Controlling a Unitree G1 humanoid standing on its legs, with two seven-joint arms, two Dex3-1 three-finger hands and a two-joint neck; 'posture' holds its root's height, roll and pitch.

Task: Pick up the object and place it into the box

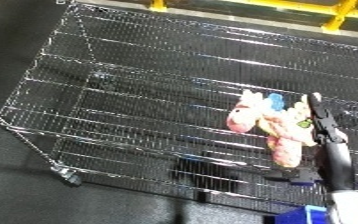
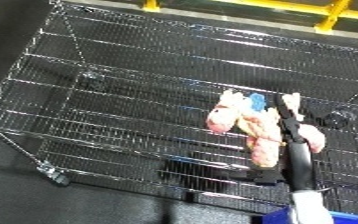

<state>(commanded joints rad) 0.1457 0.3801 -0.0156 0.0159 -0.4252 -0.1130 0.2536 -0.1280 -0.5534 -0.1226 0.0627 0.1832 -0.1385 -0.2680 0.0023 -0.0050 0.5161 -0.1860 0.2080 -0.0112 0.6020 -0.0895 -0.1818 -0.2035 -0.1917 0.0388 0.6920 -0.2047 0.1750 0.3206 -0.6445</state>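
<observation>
Over wire bin (image 1: 87,100), right hand (image 2: 293,131) pinching plush toy (image 1: 269,122), toy hanging above bin floor. Pickup done; release into bin left. Left hand unseen.

A warehouse-like workshop: dark floor (image 1: 113,205), wheeled wire-mesh bin (image 1: 158,95), and yellow safety railing (image 1: 335,10) behind.

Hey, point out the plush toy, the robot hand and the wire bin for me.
plush toy (image 1: 262,118): left eye view, on its pink and yellow body.
robot hand (image 1: 324,126): left eye view, on the black fingers against the toy.
wire bin (image 1: 140,65): left eye view, on bare wire mesh.
</observation>
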